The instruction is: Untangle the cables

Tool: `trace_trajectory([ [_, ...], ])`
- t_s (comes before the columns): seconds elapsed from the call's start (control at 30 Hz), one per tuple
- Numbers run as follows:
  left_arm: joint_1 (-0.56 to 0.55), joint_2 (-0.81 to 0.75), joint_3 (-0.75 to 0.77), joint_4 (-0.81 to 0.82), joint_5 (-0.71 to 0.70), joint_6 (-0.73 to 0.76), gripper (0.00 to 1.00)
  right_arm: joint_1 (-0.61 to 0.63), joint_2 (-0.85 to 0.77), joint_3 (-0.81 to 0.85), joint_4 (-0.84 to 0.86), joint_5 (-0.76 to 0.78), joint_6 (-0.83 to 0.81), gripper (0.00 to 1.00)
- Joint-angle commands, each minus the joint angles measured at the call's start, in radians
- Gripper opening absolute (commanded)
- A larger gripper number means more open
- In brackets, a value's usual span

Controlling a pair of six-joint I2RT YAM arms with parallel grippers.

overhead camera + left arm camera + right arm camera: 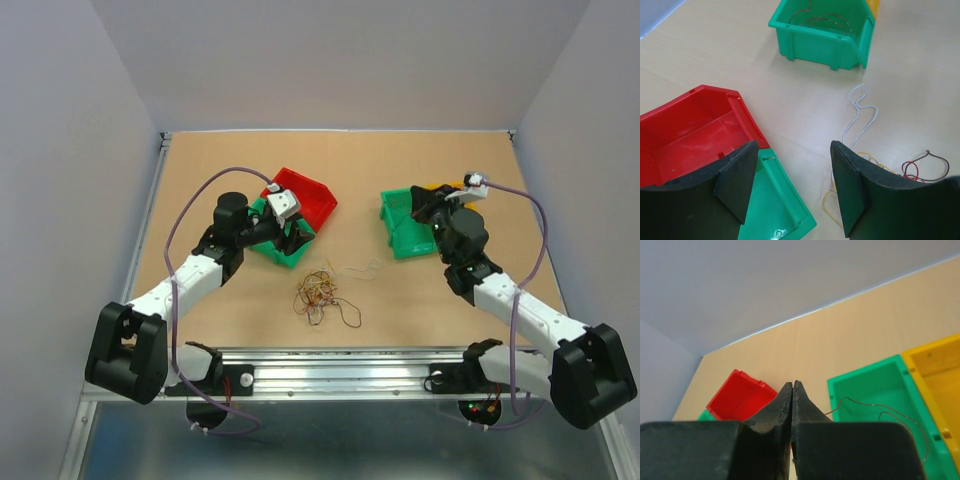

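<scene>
The cables [318,295] lie as a small loopy tangle of yellow, orange-red and dark wires on the table between the arms. A whitish wire [360,268] trails off to its right. In the left wrist view the whitish wire [860,117], a yellow wire [829,200] and a red and dark loop [920,167] show. My left gripper [293,238] [792,185] is open and empty, above the small green bin's edge, up and left of the tangle. My right gripper [425,205] [792,386] is shut above the larger green bin [865,387]. A thin dark wire [880,407] lies in that bin.
A red bin [305,200] [685,135] and a small green bin [280,250] [775,205] sit under my left gripper. The larger green bin [405,225] [820,37] and a yellow bin [450,187] [935,370] stand at the right. Grey walls enclose the table.
</scene>
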Motion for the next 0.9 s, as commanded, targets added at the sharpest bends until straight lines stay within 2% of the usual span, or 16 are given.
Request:
trace_trajectory([
  [0.0, 0.001, -0.015, 0.023, 0.020, 0.024, 0.010, 0.71, -0.011, -0.071, -0.050, -0.040, 0.190, 0.043, 0.01],
  [0.2, 0.001, -0.009, 0.026, 0.018, 0.021, 0.011, 0.71, -0.011, -0.026, -0.013, -0.158, 0.324, -0.006, 0.01],
  [0.5, 0.001, 0.003, 0.031, 0.015, 0.016, 0.013, 0.71, -0.009, 0.210, 0.053, -0.214, 0.384, -0.034, 0.01],
  [0.67, -0.001, 0.008, 0.033, 0.012, 0.016, 0.019, 0.71, -0.011, 0.313, 0.131, -0.223, 0.345, -0.077, 0.01],
  [0.87, -0.001, 0.005, 0.033, 0.009, 0.018, 0.022, 0.71, -0.011, 0.500, 0.304, -0.304, 0.293, -0.115, 0.01],
])
